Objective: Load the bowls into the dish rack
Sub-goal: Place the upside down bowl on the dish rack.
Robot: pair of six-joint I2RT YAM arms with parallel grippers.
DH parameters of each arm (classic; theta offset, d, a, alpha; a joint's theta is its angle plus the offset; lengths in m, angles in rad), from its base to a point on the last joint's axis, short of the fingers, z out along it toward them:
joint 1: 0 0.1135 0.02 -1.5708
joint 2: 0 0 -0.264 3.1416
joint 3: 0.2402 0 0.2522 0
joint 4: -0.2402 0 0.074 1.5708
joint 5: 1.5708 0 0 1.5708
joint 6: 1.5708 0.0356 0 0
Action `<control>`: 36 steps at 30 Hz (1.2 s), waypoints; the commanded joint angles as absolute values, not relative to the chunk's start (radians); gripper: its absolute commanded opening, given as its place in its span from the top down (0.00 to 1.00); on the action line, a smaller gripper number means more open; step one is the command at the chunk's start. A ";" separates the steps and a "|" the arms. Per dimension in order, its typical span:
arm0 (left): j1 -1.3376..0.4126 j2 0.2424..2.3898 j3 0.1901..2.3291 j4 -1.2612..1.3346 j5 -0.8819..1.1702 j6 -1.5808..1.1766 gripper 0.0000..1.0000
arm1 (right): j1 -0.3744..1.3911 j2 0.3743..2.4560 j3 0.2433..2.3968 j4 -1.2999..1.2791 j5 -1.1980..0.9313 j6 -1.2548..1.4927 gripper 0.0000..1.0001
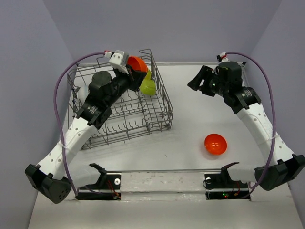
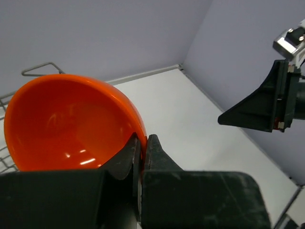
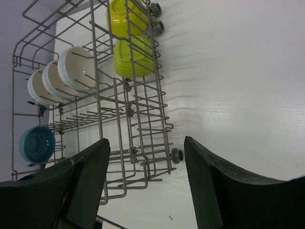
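The left gripper (image 2: pixel 142 140) has its jaws clenched on the rim of an orange bowl (image 2: pixel 66 124), held over the far corner of the dish rack (image 1: pixel 164 112). Three white bowls (image 3: pixel 78 69), a blue bowl (image 3: pixel 37 144) and two yellow-green bowls (image 3: pixel 131 57) sit inside. The right gripper (image 3: pixel 145 143) hangs with jaws released and empty. A second orange bowl (image 1: pixel 215 143) lies on the bench (image 1: pixel 190 109), so by my reckoning two bowls are left to load.
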State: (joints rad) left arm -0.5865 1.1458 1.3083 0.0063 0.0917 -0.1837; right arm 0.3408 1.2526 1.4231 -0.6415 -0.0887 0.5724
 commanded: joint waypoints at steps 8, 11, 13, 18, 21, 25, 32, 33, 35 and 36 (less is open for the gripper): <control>-0.408 1.065 0.953 0.613 0.408 -0.613 1.00 | 0.442 1.318 1.431 -0.515 -0.121 0.531 0.31; -0.374 1.062 0.856 0.782 0.448 -0.712 1.00 | 0.472 1.331 1.424 -0.514 -0.124 0.517 0.31; -0.364 1.058 0.800 0.827 0.453 -0.759 1.00 | 0.495 1.344 1.411 -0.506 -0.115 0.509 0.31; -0.331 1.072 0.713 0.971 0.494 -0.841 1.00 | 0.561 1.374 1.410 -0.499 -0.074 0.491 0.32; -0.327 1.084 0.648 1.061 0.503 -0.883 1.00 | 0.572 1.388 1.413 -0.500 -0.048 0.485 0.31; -0.325 1.133 0.611 1.175 0.521 -0.936 1.00 | 0.592 1.394 1.413 -0.499 -0.046 0.485 0.32; -0.324 1.267 0.538 1.419 0.561 -1.032 1.00 | 0.623 1.422 1.410 -0.499 -0.034 0.477 0.32; -0.324 1.285 0.537 1.434 0.563 -1.032 1.00 | 0.623 1.425 1.407 -0.499 -0.026 0.477 0.32; -0.324 1.298 0.537 1.425 0.555 -1.020 1.00 | 0.632 1.428 1.407 -0.499 -0.020 0.477 0.32; -0.324 1.307 0.538 1.417 0.554 -1.005 1.00 | 0.632 1.431 1.407 -0.499 -0.018 0.477 0.32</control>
